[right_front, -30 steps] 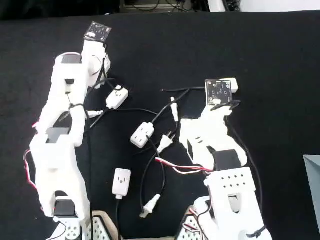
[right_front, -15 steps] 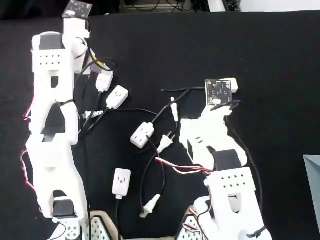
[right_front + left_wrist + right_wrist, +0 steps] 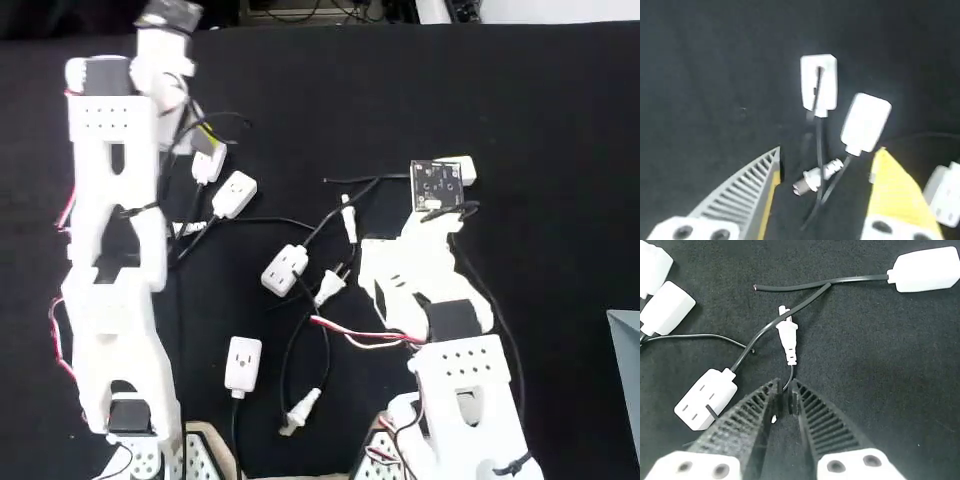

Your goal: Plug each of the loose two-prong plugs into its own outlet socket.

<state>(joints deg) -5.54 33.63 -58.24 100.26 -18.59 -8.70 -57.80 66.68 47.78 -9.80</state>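
Plug [image 3: 817,179] toward table's [image 3: 560,120] far left corner lies between wide-spread jaws of left gripper [image 3: 829,151], which we see gripping nothing; two sockets [image 3: 818,84] just beyond. Mid-table: third socket [image 3: 284,268] beside second plug [image 3: 330,285]. Front edge: fourth socket [image 3: 243,362], third plug [image 3: 300,410]. Right gripper [image 3: 785,386] closed to thin slit over cord [image 3: 790,371] of fourth plug [image 3: 788,339]; whether cord is pinched, we cannot tell.

High view down over table [image 3: 560,120], wrist views close, sharing three sockets [image 3: 235,193]
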